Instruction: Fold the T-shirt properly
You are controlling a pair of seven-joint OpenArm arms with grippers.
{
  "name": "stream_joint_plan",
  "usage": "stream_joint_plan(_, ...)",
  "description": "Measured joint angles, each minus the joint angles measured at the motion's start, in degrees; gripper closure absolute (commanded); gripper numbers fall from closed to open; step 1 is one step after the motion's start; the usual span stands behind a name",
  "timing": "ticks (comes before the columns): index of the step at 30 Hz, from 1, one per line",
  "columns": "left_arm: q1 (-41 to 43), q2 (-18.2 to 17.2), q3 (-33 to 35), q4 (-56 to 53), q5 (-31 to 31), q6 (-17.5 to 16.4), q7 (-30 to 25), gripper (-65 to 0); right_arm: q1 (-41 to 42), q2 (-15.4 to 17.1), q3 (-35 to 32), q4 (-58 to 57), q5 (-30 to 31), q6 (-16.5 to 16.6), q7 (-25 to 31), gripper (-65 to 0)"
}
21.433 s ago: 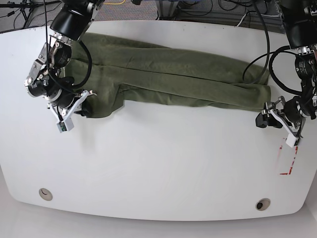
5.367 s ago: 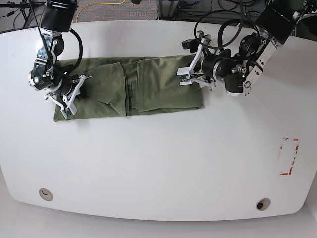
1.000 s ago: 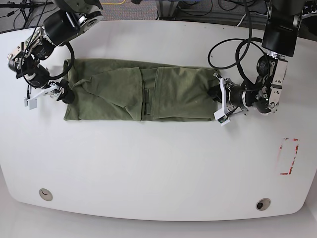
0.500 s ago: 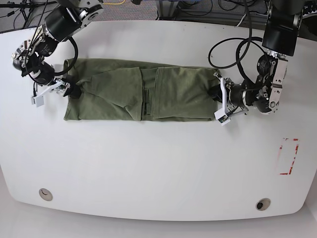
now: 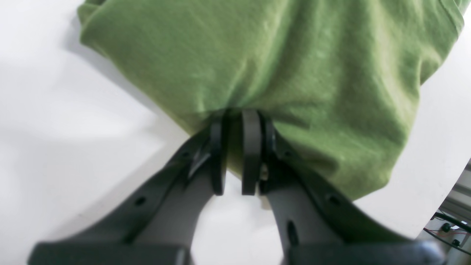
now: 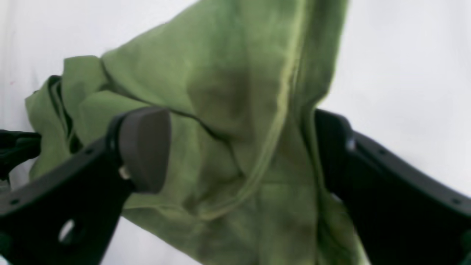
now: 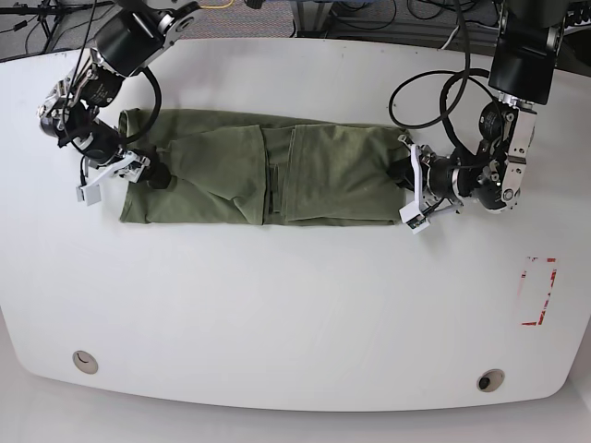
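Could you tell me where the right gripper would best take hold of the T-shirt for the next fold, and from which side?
Probably the bunched hem end of the T-shirt on the base view's left, approached from that outer end. The right gripper already straddles the raised ridge of cloth there, jaws wide, while the left gripper pinches the opposite end.

White table [image 7: 295, 314] – cables [image 7: 434, 32] behind (tangled)

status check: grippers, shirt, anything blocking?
Left gripper shut on T-shirt edge. Right gripper open, straddling bunched end. Shirt a long band on table. No obstruction seen.
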Motion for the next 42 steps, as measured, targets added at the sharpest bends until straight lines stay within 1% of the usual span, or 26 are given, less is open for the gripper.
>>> stream_joint_plan(4,0.1,0.0,0.0,0.0,0.0,0.0,0.0,-5.1,-0.2,0.3,-2.3,0.0,-0.3,0.0,0.0,-44.7)
stream_joint_plan(7,0.1,0.0,0.0,0.0,0.1,0.0,0.0,-5.1,-0.2,0.3,-4.1,0.0,-0.8,0.1,0.5,-40.3)
stream_joint_plan(13,0.1,0.0,0.0,0.0,0.0,0.0,0.0,-5.1,-0.3,0.0,-5.7,-0.2,-1.4,0.2,2.1,-28.7)
stream_joint_plan(17,0.1,0.0,0.0,0.0,0.1,0.0,0.0,-5.1,-0.8,0.4,-7.4,-0.2,-2.1,0.2,3.1,-17.1)
stream_joint_plan(19,0.1,0.0,0.0,0.0,0.1,0.0,0.0,-5.1,-0.8,0.6,-8.4,-0.3,-2.9,0.2,3.3,-10.1)
stream_joint_plan(20,0.1,0.0,0.0,0.0,0.1,0.0,0.0,-5.1,-0.8,0.8,-8.9,-0.3,-2.8,0.2,3.5,-8.1)
stream_joint_plan(22,0.1,0.0,0.0,0.0,0.0,0.0,0.0,-5.1,-0.8,1.2,-9.9,-0.5,-2.8,0.2,3.8,-0.8)
stream_joint_plan(27,0.1,0.0,0.0,0.0,0.1,0.0,0.0,-5.1,-0.8,2.4,-11.8,0.0,-2.7,0.1,5.4,0.0)
stream_joint_plan(31,0.1,0.1,0.0,0.1,0.9,-0.1,-0.2,-5.1,-1.3,2.4,-12.1,3.6,-2.8,0.1,5.3,0.0)
stream_joint_plan(34,-0.1,0.2,1.2,0.4,2.8,-0.5,-0.4,-5.1,-1.9,2.3,-12.2,7.8,-1.9,0.1,5.3,0.0)
stream_joint_plan(36,-0.7,0.2,3.2,0.7,4.2,-0.5,-0.8,-5.1,-2.4,2.3,-12.3,10.4,-1.6,0.1,5.3,0.0)
stream_joint_plan(39,-1.4,1.6,4.8,0.8,6.7,-0.4,-0.9,-5.1,-3.0,2.6,-13.8,13.8,-1.8,0.1,3.7,0.0)
stream_joint_plan(42,-1.6,3.0,4.9,1.0,9.5,-0.4,-1.1,-5.1,-3.8,2.7,-16.2,16.9,-2.6,0.1,2.4,0.0)
